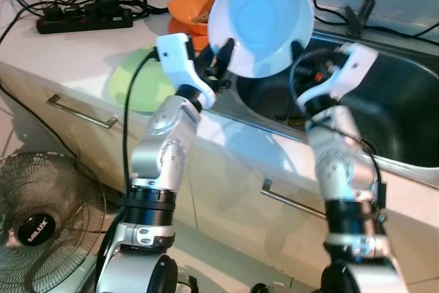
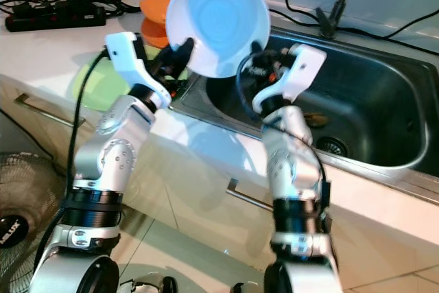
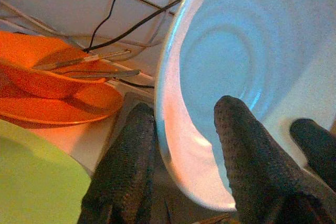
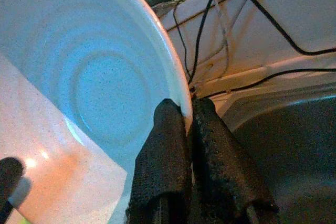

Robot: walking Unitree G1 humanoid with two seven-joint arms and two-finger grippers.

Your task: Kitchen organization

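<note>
Above the sink, I hold the white bowl: right gripper has jaws pinching its rim, left gripper has jaws open around it; next, set it at nine o'clock on the tabletop.

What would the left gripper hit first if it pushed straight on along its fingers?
Probably the orange bowl beyond the left gripper, which is open around the white bowl's rim; depth is unclear.

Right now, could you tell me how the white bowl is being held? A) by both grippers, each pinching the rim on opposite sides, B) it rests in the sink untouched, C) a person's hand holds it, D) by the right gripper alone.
D: the white bowl is raised over the sink's edge, with the right gripper clamped across its rim and the left gripper open around it.
</note>
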